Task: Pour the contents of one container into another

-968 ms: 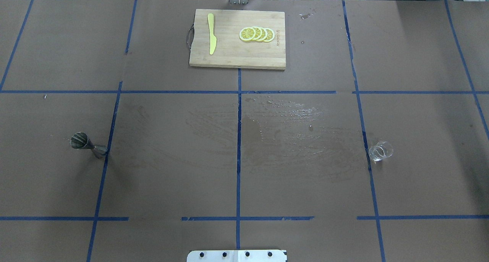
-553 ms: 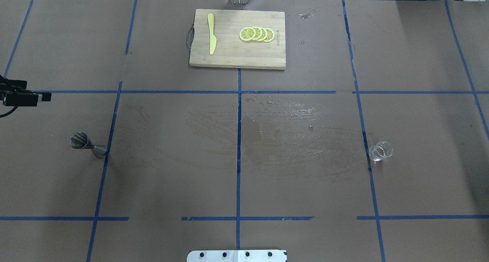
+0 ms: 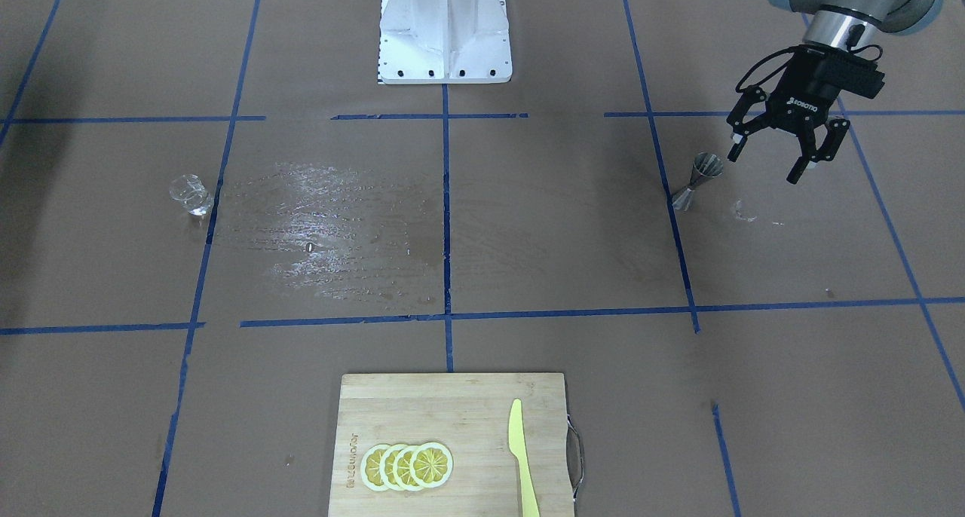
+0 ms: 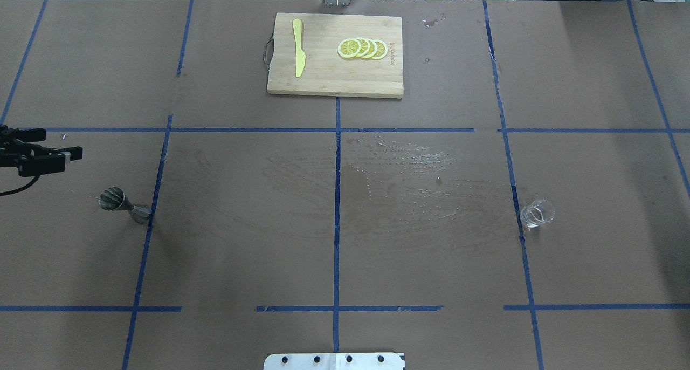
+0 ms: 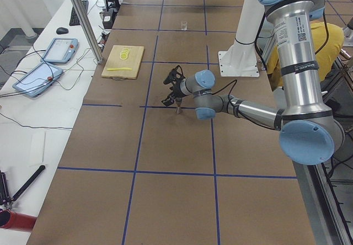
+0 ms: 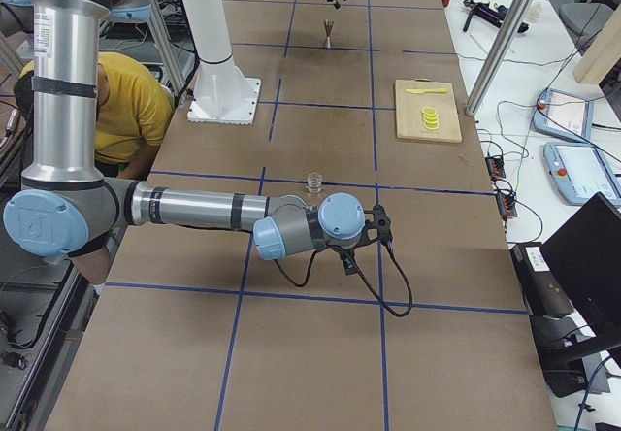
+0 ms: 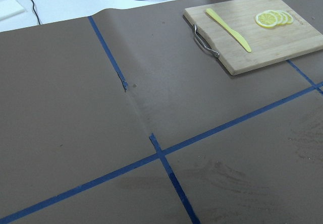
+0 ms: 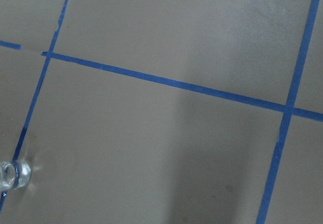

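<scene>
Left end effector (image 3: 764,167), released, has edged inward from the side, near the jigger (image 3: 697,178).

— Anything legible here?
— "ROBOTIQ", in white letters on the black body of the left gripper (image 3: 765,163).
— And the pale rectangular wooden cutting board (image 3: 452,411)?
— It has a burnt-in mark along one short edge, too small to read. The same goes for the white sticker (image 5: 299,28) on the near silver arm (image 5: 298,85).
</scene>
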Controlling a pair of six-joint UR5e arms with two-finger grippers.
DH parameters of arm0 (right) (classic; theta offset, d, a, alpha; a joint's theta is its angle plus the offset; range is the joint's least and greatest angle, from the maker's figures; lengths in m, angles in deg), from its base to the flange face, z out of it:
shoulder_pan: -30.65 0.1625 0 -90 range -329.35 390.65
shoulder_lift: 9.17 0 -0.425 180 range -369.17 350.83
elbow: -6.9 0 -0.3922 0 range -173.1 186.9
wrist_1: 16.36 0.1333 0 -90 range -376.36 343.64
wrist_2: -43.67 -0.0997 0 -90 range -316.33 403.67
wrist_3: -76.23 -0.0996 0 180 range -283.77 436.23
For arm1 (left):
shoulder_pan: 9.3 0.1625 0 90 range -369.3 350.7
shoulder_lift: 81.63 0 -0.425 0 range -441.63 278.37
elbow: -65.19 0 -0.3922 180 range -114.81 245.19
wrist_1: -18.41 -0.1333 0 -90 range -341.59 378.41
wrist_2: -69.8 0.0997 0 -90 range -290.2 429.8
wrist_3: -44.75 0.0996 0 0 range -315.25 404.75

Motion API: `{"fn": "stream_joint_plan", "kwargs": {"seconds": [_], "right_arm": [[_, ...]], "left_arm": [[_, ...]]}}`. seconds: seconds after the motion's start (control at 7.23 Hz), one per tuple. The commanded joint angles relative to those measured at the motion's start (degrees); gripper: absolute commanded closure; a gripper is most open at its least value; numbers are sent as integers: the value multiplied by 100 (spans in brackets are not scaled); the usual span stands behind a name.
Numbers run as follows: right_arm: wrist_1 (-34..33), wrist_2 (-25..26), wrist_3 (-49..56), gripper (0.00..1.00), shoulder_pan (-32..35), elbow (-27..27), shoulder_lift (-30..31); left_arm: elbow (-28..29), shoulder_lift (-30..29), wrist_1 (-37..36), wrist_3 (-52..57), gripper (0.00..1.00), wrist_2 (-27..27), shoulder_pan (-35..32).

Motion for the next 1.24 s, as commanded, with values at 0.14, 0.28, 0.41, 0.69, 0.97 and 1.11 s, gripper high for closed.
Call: {"fn": "stream_joint_plan", "kwargs": {"seconds": [0.14,0.28,0.41,0.69,0.97,1.11], "right_arm": [[6,-30,9,0,0,-3,-8],[6,-30,9,0,0,-3,-8],[6,-30,9,0,-17,-12,-8],[6,-30,26,0,-35,-12,-8],[6,-21,53,0,-35,-3,-8],[41,-21,53,0,-35,-3,-8]], "left_arm": [[-124,397,29,-746,1,2091,1441],[-115,416,29,-1304,1,2661,1913],[-115,425,11,-1422,1,3458,2405],[59,434,-24,-1450,1,4088,2761],[559,224,-24,-1467,1,4590,2867],[970,-125,-15,-1546,1,5018,2876]]}}
